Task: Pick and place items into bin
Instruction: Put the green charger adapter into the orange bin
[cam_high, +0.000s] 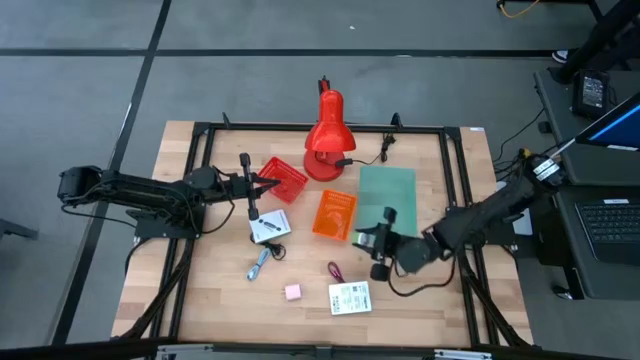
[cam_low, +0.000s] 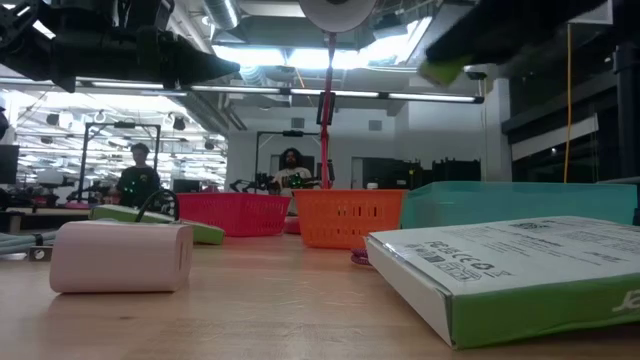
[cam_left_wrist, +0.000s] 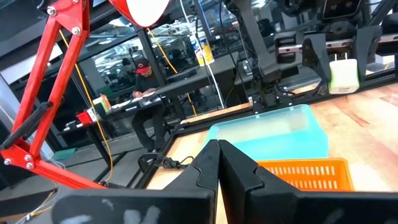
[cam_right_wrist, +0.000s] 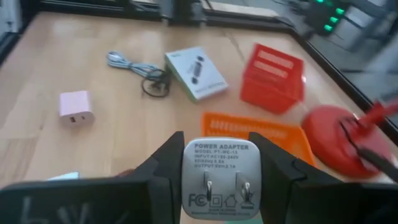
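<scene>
My right gripper (cam_right_wrist: 217, 152) hangs above the table near the orange basket (cam_high: 335, 213), shut on a white power adapter (cam_right_wrist: 217, 180), which also shows in the left wrist view (cam_left_wrist: 343, 74). My left gripper (cam_left_wrist: 217, 155) is shut and holds nothing, level beside the red basket (cam_high: 283, 178). Lying flat on the table are a white box (cam_high: 268, 228) with a black cable, a blue-silver cable (cam_high: 258, 265), a pink cube (cam_high: 292, 292), a maroon cord loop (cam_high: 335, 270) and a white printed box (cam_high: 350, 297). My right gripper pinches the adapter between its two fingers by two opposite sides (cam_right_wrist: 189, 171). The printed face with the two prongs is turned toward the wrist. The fingers slant down from the table's right side. The adapter is lifted clear of the table.
A teal bin (cam_high: 387, 195) stands right of the orange basket, under my right gripper's far side. A red desk lamp (cam_high: 325, 135) rises at the far middle, its cord trailing right. A black frame rail (cam_high: 300, 128) borders the table. People sit in the room beyond.
</scene>
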